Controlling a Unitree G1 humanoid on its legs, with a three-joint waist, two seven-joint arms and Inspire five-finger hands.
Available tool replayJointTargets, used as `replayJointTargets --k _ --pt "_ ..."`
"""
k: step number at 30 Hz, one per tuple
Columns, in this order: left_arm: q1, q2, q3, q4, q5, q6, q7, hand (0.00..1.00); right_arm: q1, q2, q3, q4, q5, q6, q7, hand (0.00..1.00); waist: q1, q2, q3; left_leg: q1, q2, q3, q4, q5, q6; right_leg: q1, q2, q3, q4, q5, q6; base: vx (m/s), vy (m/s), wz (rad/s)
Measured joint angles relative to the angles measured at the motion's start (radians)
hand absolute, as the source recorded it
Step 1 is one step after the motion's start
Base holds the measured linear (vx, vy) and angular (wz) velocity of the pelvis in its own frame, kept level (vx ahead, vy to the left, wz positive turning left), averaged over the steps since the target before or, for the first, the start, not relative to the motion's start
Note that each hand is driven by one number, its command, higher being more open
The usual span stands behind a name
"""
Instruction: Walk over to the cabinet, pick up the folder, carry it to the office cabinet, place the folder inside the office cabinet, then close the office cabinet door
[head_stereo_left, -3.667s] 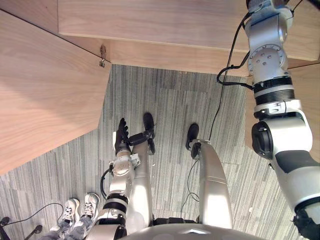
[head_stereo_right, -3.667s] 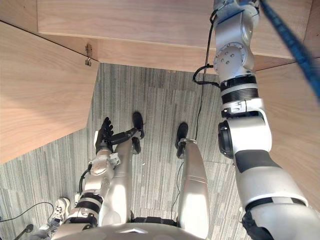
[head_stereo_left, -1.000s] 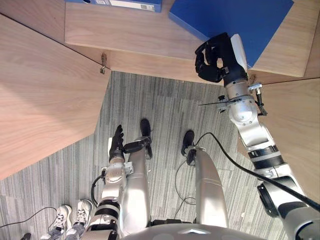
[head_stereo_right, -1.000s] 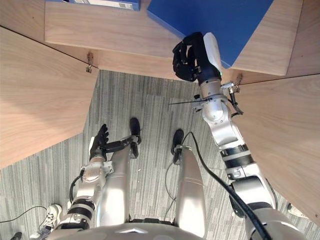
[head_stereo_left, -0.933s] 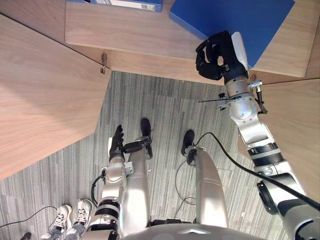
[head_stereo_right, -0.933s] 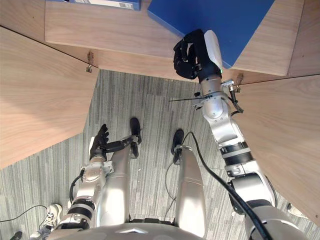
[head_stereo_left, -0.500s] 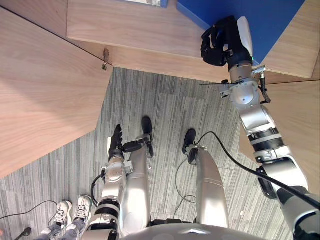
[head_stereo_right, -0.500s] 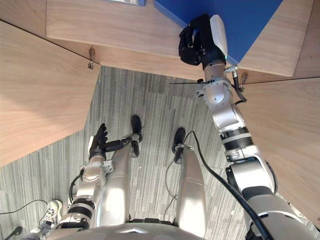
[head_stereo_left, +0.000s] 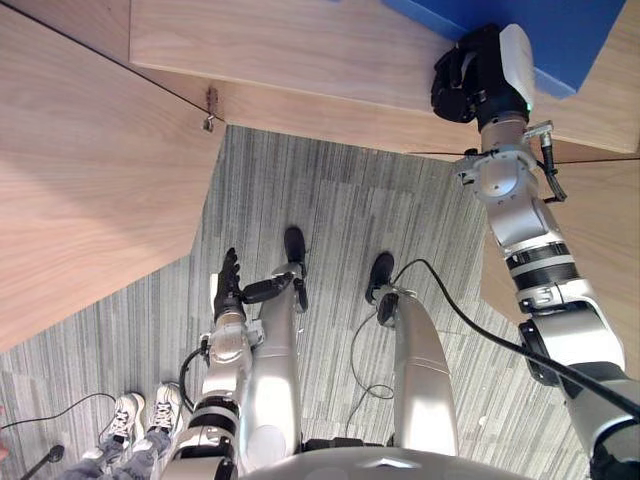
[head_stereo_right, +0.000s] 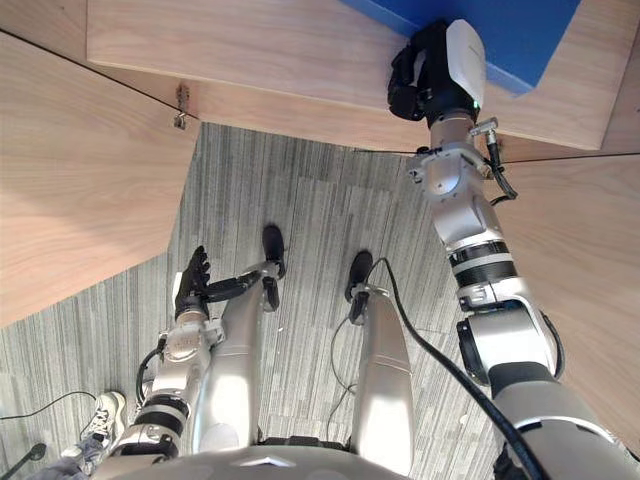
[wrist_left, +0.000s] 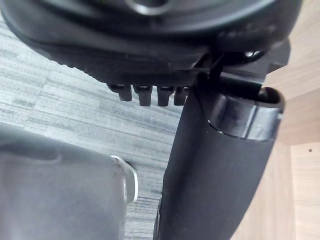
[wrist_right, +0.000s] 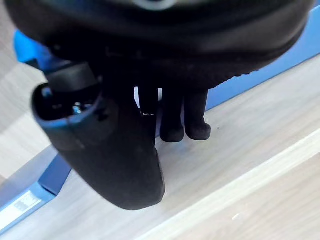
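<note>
Folder: the blue folder (head_stereo_left: 572, 38) lies flat on the office cabinet's wooden shelf (head_stereo_left: 300, 50), at 1 o'clock in the head views, with one corner pointing back towards the robot.
Right hand: the right hand (head_stereo_left: 478, 75) is raised to the folder's near edge, at 6 o'clock of it. Its fingers (wrist_right: 195, 120) curl downward, tips over the shelf wood just in front of the blue edge. The thumb (wrist_right: 115, 150) stands apart from them, and nothing shows pinched between. Whether the fingertips touch the folder I cannot tell.
Left hand: the left hand (head_stereo_left: 228, 282) hangs low at 7 o'clock, fingers straight, holding nothing.
Doors: the left door (head_stereo_left: 90, 180) at 9 o'clock and the right door (head_stereo_left: 600, 200) at 3 o'clock both stand open.
Handling: probably stiff board covers, fairly light and smooth enough to slide on the wood. The covers may splay if held by one corner, so the spine or a long edge looks the safer hold. A flat push on the near edge should seat it deeper.
Stage: the folder appears placed; the door closing is not yet done.
</note>
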Motion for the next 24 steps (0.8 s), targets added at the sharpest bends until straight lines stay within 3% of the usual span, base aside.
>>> replayJointTargets --k 7,19,22,24 --pt "-0.001 -0.004 0.001 0.001 -0.013 0.000 0.021 1.00 -0.088 -0.003 -0.102 0.090 0.042 0.053 -0.042 0.00 -0.003 0.003 0.002 -0.004 -0.001 -0.004 0.001 0.000 0.001 -0.001 0.000 -0.001 -0.003 0.001 0.002 0.00 0.000 0.00" --pt "-0.002 -0.022 0.027 -0.003 -0.040 0.000 0.021 1.00 -0.137 -0.005 -0.164 0.130 0.354 0.064 -0.062 0.00 -0.028 0.018 0.004 -0.001 0.002 -0.003 0.009 0.003 0.005 0.005 0.003 0.004 -0.010 0.015 0.011 0.00 0.000 0.00" --pt "-0.002 -0.029 0.030 -0.003 -0.046 0.004 0.016 1.00 -0.074 0.006 -0.211 0.010 0.388 0.059 -0.080 0.00 -0.027 0.025 0.007 0.008 0.005 -0.002 0.019 0.002 0.008 0.018 0.005 0.004 -0.008 0.015 0.011 0.00 0.000 0.00" --pt "-0.002 -0.040 0.035 0.000 -0.046 0.026 0.013 1.00 0.064 0.036 -0.237 -0.175 0.415 0.022 -0.094 0.00 -0.025 0.025 0.007 0.050 0.008 0.004 0.022 -0.007 0.014 0.060 0.006 0.007 -0.011 0.015 0.011 0.03 -0.002 -0.05"
